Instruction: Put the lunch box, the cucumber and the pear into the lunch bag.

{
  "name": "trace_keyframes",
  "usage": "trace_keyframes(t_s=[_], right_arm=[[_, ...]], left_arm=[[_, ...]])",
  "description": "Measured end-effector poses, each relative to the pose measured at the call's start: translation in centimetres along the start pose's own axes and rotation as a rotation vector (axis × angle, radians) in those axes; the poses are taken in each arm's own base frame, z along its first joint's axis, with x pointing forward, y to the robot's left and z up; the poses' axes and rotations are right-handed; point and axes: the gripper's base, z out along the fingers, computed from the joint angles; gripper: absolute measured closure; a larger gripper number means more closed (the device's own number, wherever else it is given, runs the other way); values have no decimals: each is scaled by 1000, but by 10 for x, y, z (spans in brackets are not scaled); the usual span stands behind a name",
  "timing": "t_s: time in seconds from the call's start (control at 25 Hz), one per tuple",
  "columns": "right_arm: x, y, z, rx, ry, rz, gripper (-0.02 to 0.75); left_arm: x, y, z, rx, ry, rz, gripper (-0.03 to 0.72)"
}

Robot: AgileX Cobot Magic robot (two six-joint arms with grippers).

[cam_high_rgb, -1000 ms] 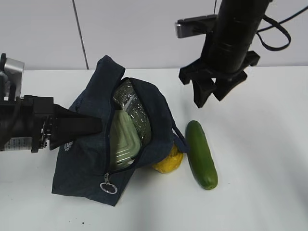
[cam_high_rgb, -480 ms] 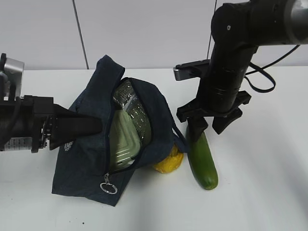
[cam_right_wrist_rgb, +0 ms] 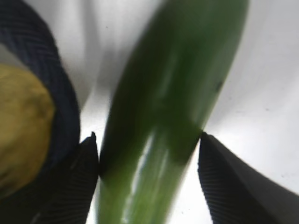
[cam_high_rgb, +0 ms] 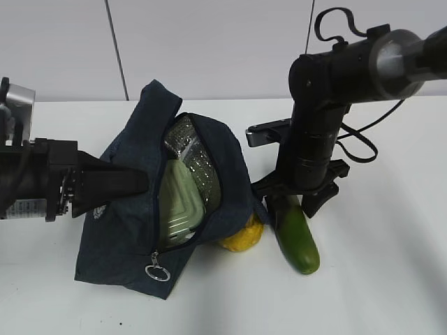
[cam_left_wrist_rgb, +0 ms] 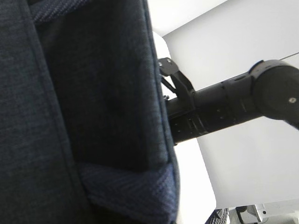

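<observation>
Cucumber [cam_high_rgb: 296, 234] is the one in play: it lies on the white table [cam_high_rgb: 377, 279] just right of the lunch bag [cam_high_rgb: 126, 230], its long axis running from far to near, and the right gripper [cam_high_rgb: 293, 199] is down over its far end. From the right wrist view, the two dark fingers [cam_right_wrist_rgb: 74, 186] stand wide on either side of the green body, with the left one about touching and the right one showing a sliver of table between. No grip yet, as I read it. The pear [cam_high_rgb: 244, 236] sits tucked against the bag's right edge, just left of the cucumber, and the bag's strap [cam_right_wrist_rgb: 60, 93] curves between them.

For a clean pickup, I'd want the jaws squared across the cucumber's width and low enough to bite past its widest line before closing. That skin looks smooth and glossy, so a high pinch could squirt it out. The grip is off toward the far end, so expect the near end to droop on the lift.

Over on the left, the left gripper [cam_high_rgb: 133, 183] is pinched tight on the bag's fabric, holding the mouth agape. The lunch box [cam_high_rgb: 180, 202] is already inside, its pale green lid showing against the silver lining.
</observation>
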Motion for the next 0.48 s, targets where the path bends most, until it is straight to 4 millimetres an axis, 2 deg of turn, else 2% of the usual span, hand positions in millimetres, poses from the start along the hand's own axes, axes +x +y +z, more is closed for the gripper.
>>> trace_keyframes(t_s=[0.16,0.48], right_arm=[[-1,-1,12,-2,22,4,237],[1,-3,12,29,51,-16,331]], left_arm=[[0,0,0,-1,0,0,708],[0,0,0,-1,0,0,708]])
